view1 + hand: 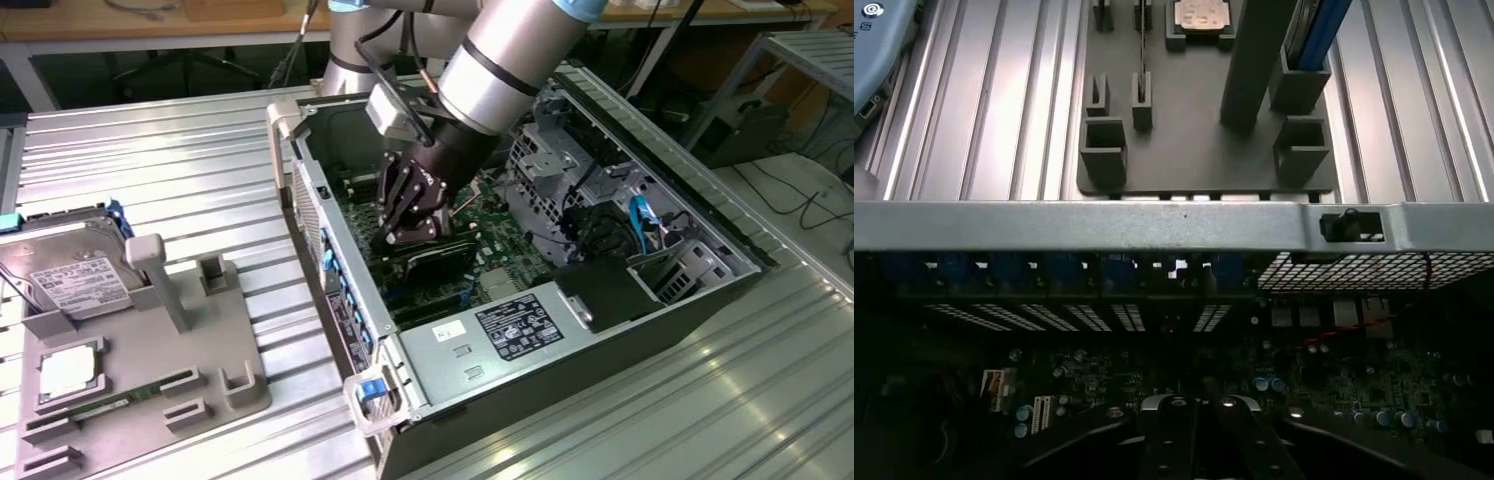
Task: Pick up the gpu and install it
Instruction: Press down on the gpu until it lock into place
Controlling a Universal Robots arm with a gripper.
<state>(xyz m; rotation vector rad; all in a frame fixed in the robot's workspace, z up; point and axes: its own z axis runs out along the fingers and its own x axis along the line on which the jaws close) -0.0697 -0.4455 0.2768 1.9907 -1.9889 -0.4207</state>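
- Deep in the open computer case point(304, 130), the arm's claw point(407, 238) is clenched, its tips down on the top edge of the gpu point(434, 262), the flat black card lying directly beneath it over the motherboard point(505, 238).
- The pick-up half of the job looks done: the gpu is inside the case under the claw, not out on the grey parts tray point(200, 345).
- The install half looks close to finished or in its last press. The card sits low and level against the board, but whether it is fully home in its slot cannot be told.
- The clenched claw does not pinch the card's edge but only bears down on it.
- In the wrist view the claw point(1189, 440) shows its dark fingers point(1164, 440) drawn together above the motherboard point(1354, 380), with the case's rim point(1104, 225) and the tray point(1184, 150) beyond it.
- The case also holds a labelled power supply point(514, 328) near the claw, toward the exterior view's bottom edge. A metal drive cage point(561, 160) and blue cables point(641, 215) lie on the claw's far side, toward the exterior view's right.
- The tray, well apart from the claw and outside the case, carries a silver hard drive point(67, 275), a square processor chip point(67, 372) and a narrow green memory stick point(100, 408).
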